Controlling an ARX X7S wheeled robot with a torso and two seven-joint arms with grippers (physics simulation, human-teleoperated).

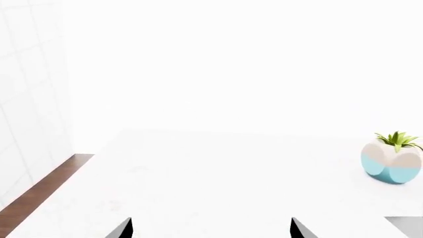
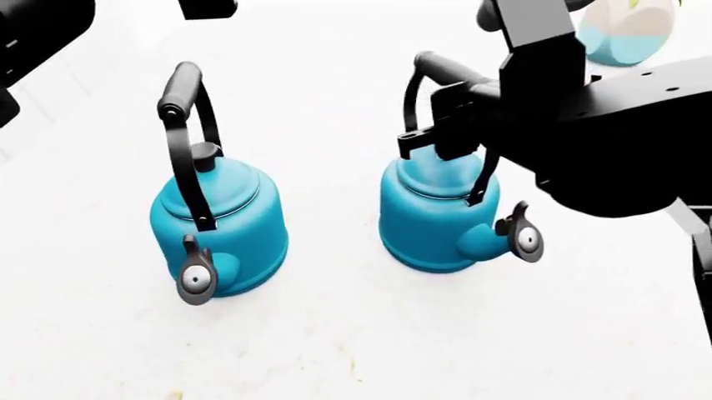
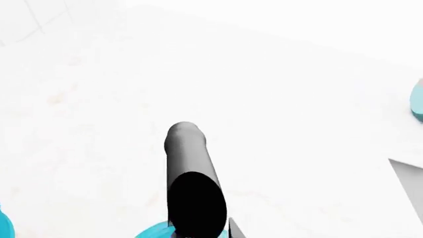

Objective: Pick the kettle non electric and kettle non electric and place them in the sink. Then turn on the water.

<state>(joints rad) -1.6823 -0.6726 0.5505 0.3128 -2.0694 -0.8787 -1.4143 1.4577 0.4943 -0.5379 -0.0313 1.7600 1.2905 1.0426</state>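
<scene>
Two turquoise kettles with black arched handles stand on the white counter. In the head view the left kettle (image 2: 219, 229) stands free, its spout toward me. My right gripper (image 2: 448, 125) is shut on the handle of the right kettle (image 2: 436, 215). In the right wrist view that black handle (image 3: 193, 188) fills the space between the jaws, with the kettle's body (image 3: 153, 231) just below. My left gripper (image 1: 210, 230) is open over bare counter, away from both kettles, with nothing between its fingertips. Of the sink only a grey corner of the rim (image 3: 409, 181) shows.
A pale teal and white plant pot (image 1: 391, 159) stands at the back of the counter, beyond the right arm (image 2: 629, 33). The tiled wall (image 1: 26, 99) and the counter's edge, with brown floor (image 1: 39, 193) beyond it, lie off to one side of the left gripper.
</scene>
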